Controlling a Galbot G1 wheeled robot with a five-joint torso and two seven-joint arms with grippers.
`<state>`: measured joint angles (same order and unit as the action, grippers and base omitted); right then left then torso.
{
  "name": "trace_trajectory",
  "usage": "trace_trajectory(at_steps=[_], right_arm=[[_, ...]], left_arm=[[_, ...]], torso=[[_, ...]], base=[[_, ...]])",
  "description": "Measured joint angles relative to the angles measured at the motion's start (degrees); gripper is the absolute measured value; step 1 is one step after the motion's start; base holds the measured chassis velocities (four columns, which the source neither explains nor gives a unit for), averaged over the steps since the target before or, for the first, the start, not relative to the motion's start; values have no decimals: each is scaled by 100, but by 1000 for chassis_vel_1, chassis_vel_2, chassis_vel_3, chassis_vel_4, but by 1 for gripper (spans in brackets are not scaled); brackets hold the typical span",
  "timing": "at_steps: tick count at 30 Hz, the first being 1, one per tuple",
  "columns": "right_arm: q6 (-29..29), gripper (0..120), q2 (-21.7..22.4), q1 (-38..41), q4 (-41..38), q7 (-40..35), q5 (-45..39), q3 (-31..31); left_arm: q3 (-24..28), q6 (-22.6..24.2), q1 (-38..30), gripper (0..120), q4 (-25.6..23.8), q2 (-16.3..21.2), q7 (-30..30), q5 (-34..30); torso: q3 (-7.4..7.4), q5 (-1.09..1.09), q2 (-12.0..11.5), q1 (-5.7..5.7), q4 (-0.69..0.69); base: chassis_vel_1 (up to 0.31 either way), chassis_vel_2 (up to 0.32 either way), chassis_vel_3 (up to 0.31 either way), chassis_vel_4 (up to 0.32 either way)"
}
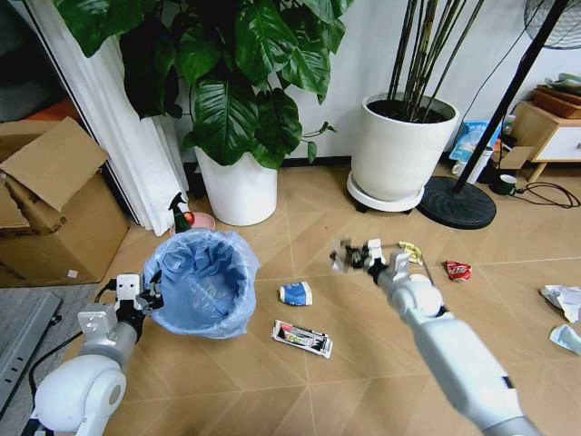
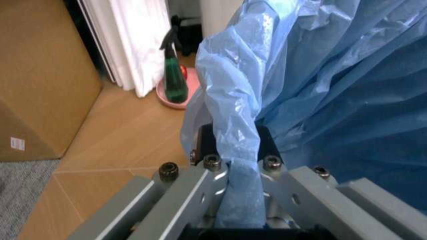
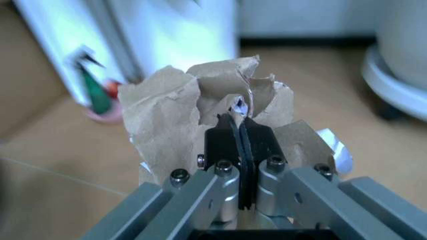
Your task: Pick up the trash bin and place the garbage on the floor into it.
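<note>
Right gripper (image 3: 241, 131) pinching brown paper (image 3: 175, 107), jaws pressed together on a fold, held mid-air right of the bin (image 1: 203, 280), probably en route to drop it in. Left gripper (image 2: 233, 145) clamped on the blue bag (image 2: 313, 75) at the rim, so the bin hangs ready as a target. Other garbage on floor (image 1: 363, 336): blue-white wrapper (image 1: 296, 293), flat wrapper (image 1: 302, 337), red one (image 1: 457, 270).

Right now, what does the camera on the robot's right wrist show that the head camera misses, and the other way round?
Right wrist view alone: the brown crumpled paper up close, pinched between the shut right gripper.

Head view alone: the left gripper holding the trash bin by its bag, plus wrappers lying on the floor.

Both: the green spray bottle by the curtain.
</note>
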<state>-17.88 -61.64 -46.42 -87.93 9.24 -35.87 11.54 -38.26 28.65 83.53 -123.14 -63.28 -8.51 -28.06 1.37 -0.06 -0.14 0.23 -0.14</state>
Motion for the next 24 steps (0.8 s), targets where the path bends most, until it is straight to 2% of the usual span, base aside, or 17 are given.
trace_trajectory(at_steps=[6,8,9,11,14,15,17,24], right_arm=[[-185,0,336,315,-849,9,-670,-415],[-309,0,433,772,-1386,5,-1201,-913],[-373,0,407,1067,-1573,-14,-1441,-1261],[-388,0,390,1156,-1614,-29,-1511,-1371],[-454,0,253,1623,-1846,-209,-1946,-2123],[-454,0,253,1623,-1846,-209,-1946,-2123],[-522,0,178,1864,-1972,-274,-2147,-2563],[-541,0,168,1976,-2028,-277,-2197,-3079]], left_arm=[[53,119,-55,0,77,46,4,-80],[110,206,-118,0,157,78,5,-118],[138,254,-161,0,198,90,0,-159],[143,269,-172,0,210,92,0,-172],[173,361,-245,0,283,119,-2,-265],[173,361,-245,0,283,119,-2,-265],[203,409,-315,0,331,145,-6,-333],[222,588,-495,0,439,238,-53,-565]], torso=[[0,2,1,0,1],[0,-3,1,0,2],[0,2,1,0,2],[0,1,1,0,2],[0,1,1,0,4],[0,1,1,0,4],[0,-3,1,0,3],[0,0,1,0,1]], base=[[0,0,0,0],[0,0,0,0],[0,0,0,0],[0,0,0,0],[0,0,0,0],[0,0,0,0],[0,0,0,0],[0,0,0,0]])
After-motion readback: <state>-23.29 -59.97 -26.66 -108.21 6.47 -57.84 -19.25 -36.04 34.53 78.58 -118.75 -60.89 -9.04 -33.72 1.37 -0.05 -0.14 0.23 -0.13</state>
